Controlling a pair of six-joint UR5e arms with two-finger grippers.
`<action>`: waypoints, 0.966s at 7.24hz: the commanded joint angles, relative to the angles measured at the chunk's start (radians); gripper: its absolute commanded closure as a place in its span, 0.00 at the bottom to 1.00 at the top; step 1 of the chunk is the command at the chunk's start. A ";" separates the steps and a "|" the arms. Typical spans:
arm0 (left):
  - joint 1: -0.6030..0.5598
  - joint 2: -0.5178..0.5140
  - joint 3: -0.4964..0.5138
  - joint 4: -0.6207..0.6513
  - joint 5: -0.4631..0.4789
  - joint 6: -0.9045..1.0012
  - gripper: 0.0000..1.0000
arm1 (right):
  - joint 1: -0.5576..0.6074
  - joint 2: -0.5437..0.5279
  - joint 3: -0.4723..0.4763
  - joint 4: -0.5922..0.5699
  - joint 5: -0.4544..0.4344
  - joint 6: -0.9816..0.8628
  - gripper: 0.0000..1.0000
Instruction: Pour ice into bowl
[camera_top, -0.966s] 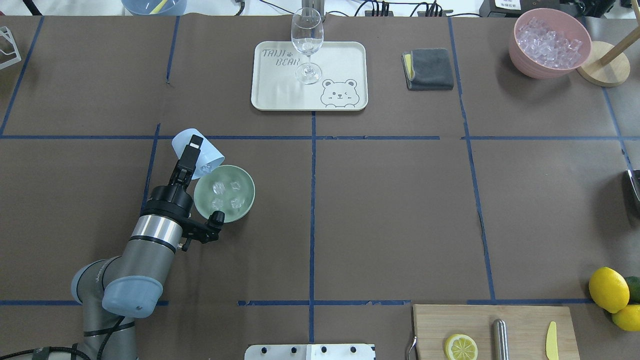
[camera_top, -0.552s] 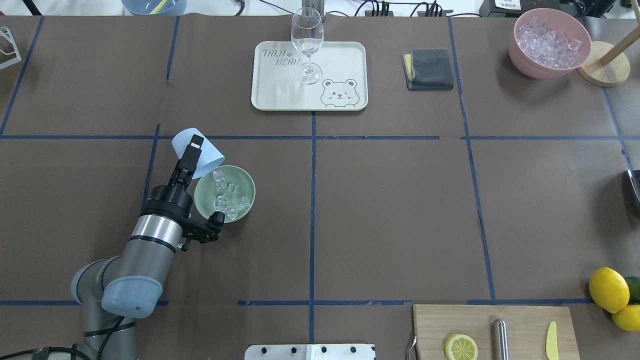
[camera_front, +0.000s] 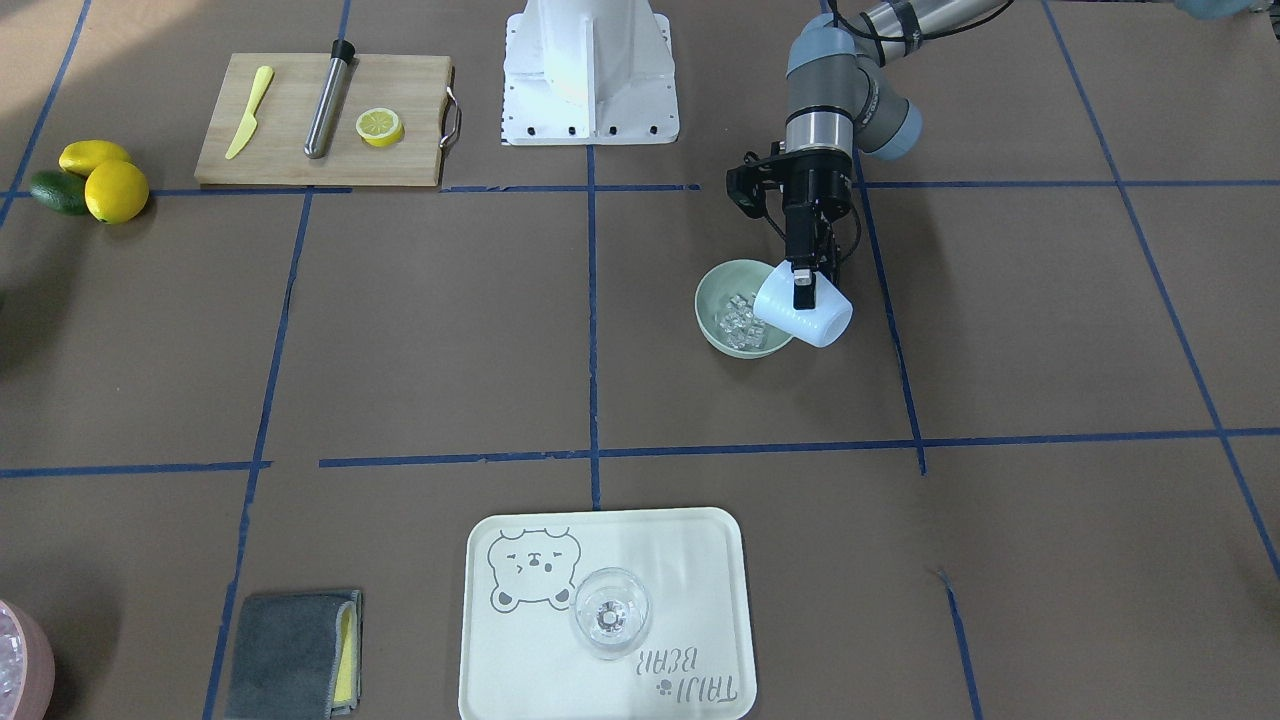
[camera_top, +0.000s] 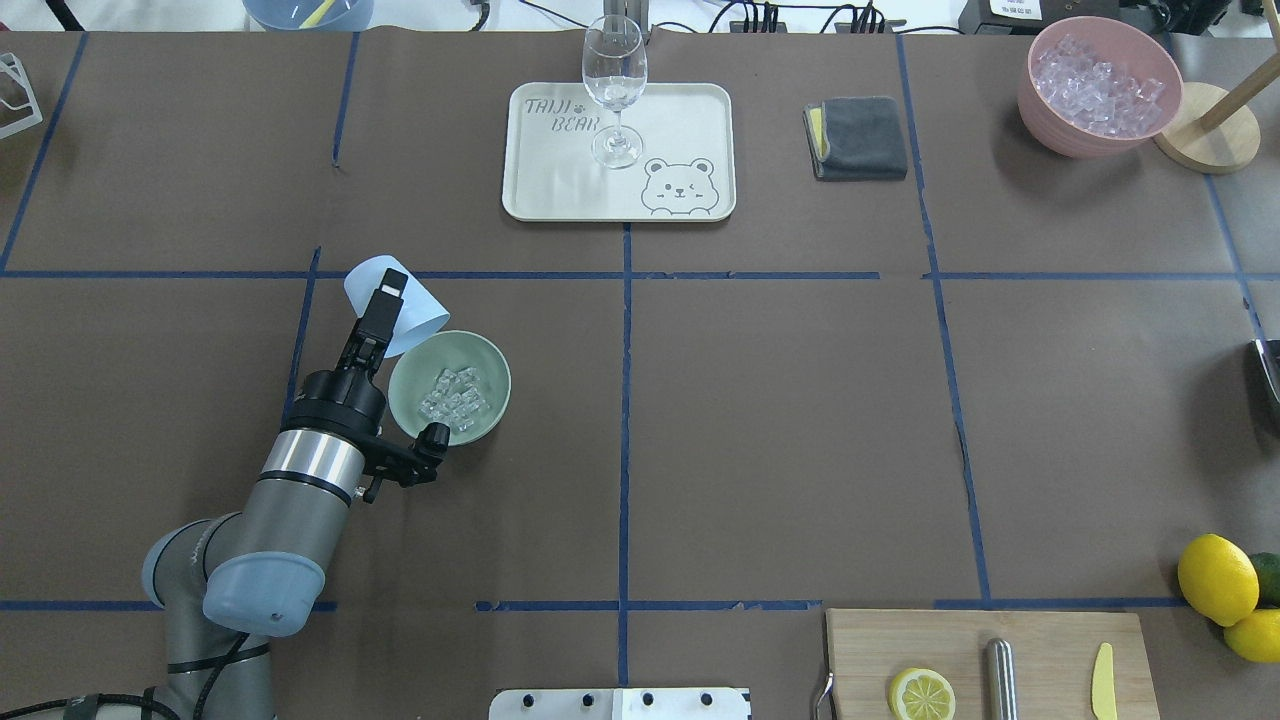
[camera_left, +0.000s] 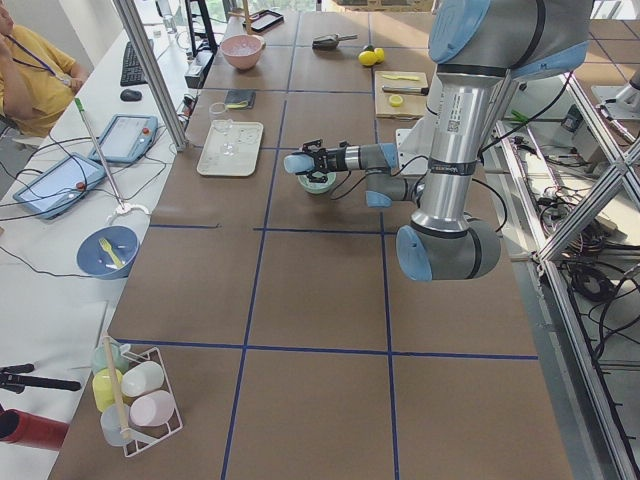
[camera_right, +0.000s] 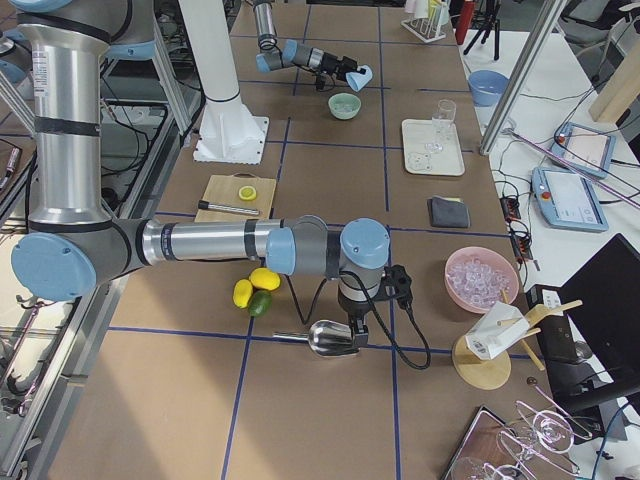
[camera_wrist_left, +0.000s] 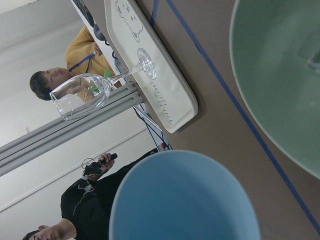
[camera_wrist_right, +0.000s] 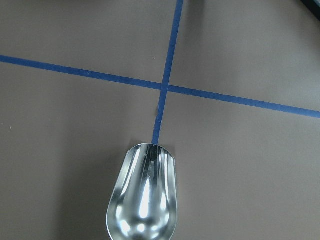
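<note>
Grips the light blue cup (camera_top: 420, 315) in the left gripper (camera_top: 386, 303), tipped over the green bowl (camera_top: 497, 400); has just spilled more ice (camera_top: 452, 395) in, now piled there; looks nearly done; cannot tell for right gripper (camera_right: 357, 333).
</note>
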 joint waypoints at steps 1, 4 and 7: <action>0.000 0.000 0.000 0.000 0.000 0.000 1.00 | 0.000 0.000 0.002 0.000 0.000 0.000 0.00; -0.002 0.002 -0.003 -0.008 -0.002 -0.002 1.00 | 0.000 0.000 0.002 0.000 0.000 0.002 0.00; -0.008 0.012 -0.011 -0.332 -0.011 -0.138 1.00 | 0.000 -0.003 0.003 0.000 0.000 0.002 0.00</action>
